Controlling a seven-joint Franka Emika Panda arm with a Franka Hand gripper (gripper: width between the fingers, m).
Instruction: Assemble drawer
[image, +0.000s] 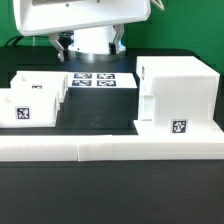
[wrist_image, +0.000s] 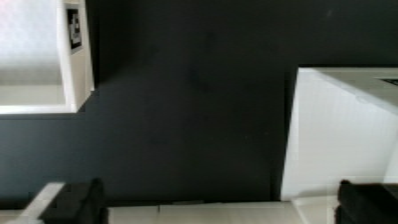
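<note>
The drawer casing (image: 180, 92), the largest piece, stood upright toward the desk's edge on the exterior view's right, just behind the border rail (image: 110, 148) that ran along the near edge; no tray was in it yet. The two trays sat toward the opposite edge, well apart from the casing: the nearer tray (image: 20, 110) close to the rail, the farther tray (image: 45, 85) just behind it, though whether they touched could not be told. The gripper (wrist_image: 222, 200) hung over the bare dark desk (wrist_image: 196, 110) between trays and casing, its fingers (wrist_image: 80, 200) spread apart and holding nothing.

The step in hand was probably the first pick of a tray. It would go best with one tray wall taken squarely between the fingers and the tray kept level, then lined up with the casing's open side before any push, since a skewed entry would likely jam.

The rail hemmed in the near edge and would block a low sweep there; the marker board (image: 95, 80) lay flat near the far edge, clear of the path between the parts.
</note>
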